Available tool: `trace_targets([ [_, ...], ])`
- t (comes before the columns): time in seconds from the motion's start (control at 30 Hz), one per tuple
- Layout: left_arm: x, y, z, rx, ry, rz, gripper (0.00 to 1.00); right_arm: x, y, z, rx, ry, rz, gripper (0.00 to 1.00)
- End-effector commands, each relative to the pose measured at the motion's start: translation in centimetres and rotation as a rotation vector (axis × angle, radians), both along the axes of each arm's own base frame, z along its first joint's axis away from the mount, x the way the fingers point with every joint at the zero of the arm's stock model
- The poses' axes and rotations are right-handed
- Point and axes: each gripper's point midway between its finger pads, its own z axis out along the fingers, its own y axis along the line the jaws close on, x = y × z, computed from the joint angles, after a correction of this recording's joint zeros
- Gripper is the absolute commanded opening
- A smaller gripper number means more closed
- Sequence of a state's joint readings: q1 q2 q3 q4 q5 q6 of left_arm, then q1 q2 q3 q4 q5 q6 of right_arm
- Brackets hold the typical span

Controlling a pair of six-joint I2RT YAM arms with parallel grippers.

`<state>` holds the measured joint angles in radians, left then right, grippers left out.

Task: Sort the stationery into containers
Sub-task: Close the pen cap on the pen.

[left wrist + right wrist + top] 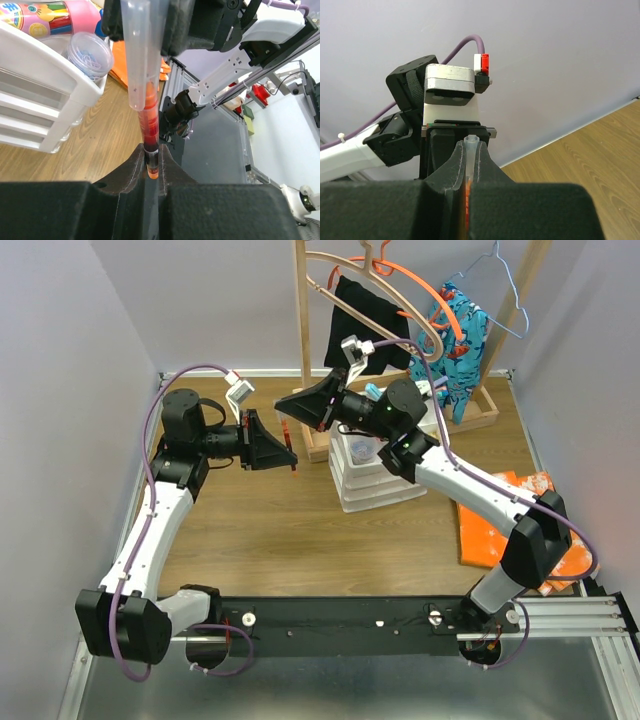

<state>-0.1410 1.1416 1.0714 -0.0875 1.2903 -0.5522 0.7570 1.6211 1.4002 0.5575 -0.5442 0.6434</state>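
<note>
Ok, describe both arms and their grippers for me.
The left arm and right arm have white links, black joint housings and purple cables alongside. The left gripper and right gripper are matte black wedges tapering to narrow fingertips.

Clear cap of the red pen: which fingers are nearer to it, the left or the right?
Right. The right fingers are shut on the cap; the left fingers hold the opposite end of the pen.

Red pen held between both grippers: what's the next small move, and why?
Probably ease the two arms together along the pen's axis: the left gripper clamps the red pen, the right gripper clamps its clear cap, and the cap looks only partly seated.
</note>
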Motion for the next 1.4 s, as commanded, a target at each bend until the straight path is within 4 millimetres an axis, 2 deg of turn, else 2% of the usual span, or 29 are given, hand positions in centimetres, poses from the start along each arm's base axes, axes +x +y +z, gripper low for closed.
trace_targets([
  [0.0,1.4,0.6,4.1,-0.038,-0.163,0.062,0.00,0.4,-0.1,-4.2,-0.069,0.148,-0.023,0.01],
  [0.23,1.8,0.9,4.8,-0.053,-0.182,0.091,0.00,1.4,-0.2,-3.6,-0.033,0.241,-0.071,0.01],
  [0.37,2.1,1.3,5.7,-0.066,-0.212,0.122,0.00,2.6,-0.2,-4.1,-0.031,0.317,-0.131,0.01],
  [0.57,3.1,2.1,6.4,-0.090,-0.222,0.165,0.00,3.3,0.7,-4.9,-0.033,0.357,-0.170,0.01],
  [0.97,3.1,1.6,7.3,-0.120,-0.223,0.152,0.00,4.7,2.8,-5.8,-0.058,0.367,-0.238,0.01],
  [1.37,3.3,1.5,8.8,-0.149,-0.226,0.160,0.00,3.3,3.2,-7.4,-0.157,0.230,-0.265,0.01],
])
